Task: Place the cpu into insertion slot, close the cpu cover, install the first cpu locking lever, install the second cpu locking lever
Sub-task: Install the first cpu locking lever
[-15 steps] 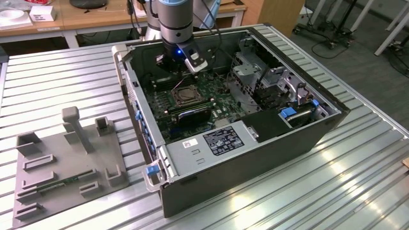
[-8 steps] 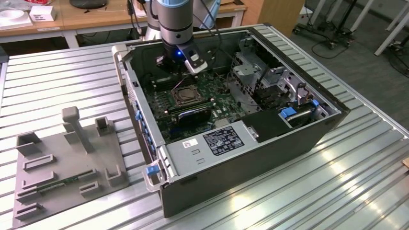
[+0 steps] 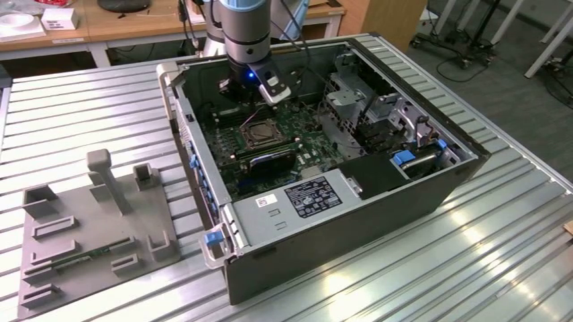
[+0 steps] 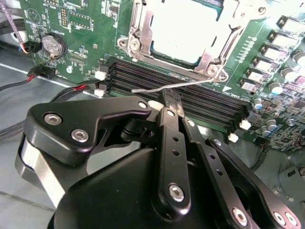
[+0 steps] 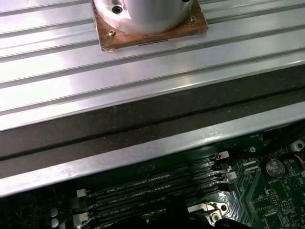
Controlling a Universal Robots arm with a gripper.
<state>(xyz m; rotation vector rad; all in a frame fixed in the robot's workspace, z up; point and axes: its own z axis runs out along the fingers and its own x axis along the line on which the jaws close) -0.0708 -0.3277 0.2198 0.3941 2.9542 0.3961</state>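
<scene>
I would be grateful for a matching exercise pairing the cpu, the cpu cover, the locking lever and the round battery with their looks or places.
1 cpu
2 cpu cover
3 locking lever
4 round battery

A silver frame with a window
B thin wire over the black memory slots
C pale square inside the window
D disc on the green motherboard

Pairs: 1-C, 2-A, 3-B, 4-D.

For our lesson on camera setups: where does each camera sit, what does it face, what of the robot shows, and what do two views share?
Exterior view: off the arm, high, looking into the open computer case; arm and gripper show.
Second wrist view: behind the gripper, facing the cpu cover and a locking lever.
First wrist view: at the wrist, facing case wall and slatted table.
Both wrist views share the memory slots.
</scene>
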